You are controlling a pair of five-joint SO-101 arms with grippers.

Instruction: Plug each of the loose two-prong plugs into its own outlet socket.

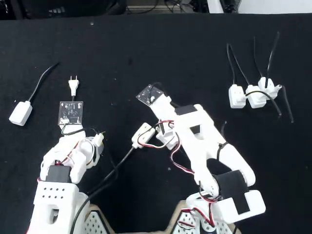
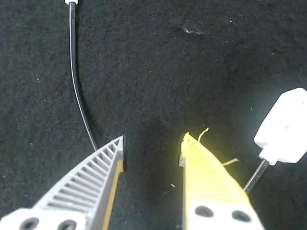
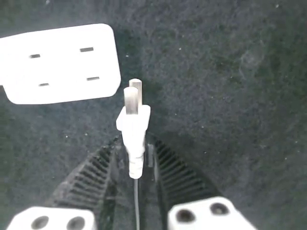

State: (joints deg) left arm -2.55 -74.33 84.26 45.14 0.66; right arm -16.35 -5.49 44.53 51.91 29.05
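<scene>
My right gripper (image 3: 135, 146) is shut on a white two-prong plug (image 3: 133, 122), with the prongs sticking out past the fingertips. Just beyond the prongs lies a white outlet block (image 3: 60, 62) with its slots facing up; plug and block are apart. In the high view this outlet (image 1: 143, 135) lies at the table's middle, beside the right arm (image 1: 195, 131). My left gripper (image 2: 151, 143) is open over bare black cloth, and a black cord (image 2: 76, 86) runs by one finger. Another loose plug (image 1: 73, 85) lies just ahead of the left arm (image 1: 68, 156). A second outlet (image 1: 20, 113) sits at far left.
A cluster of white plugs and outlets with black cords (image 1: 253, 95) sits at the back right. A white block on a cord (image 2: 283, 127) lies near my left gripper's yellow finger. The outlet's cable (image 1: 114, 168) runs between the arms toward the front edge.
</scene>
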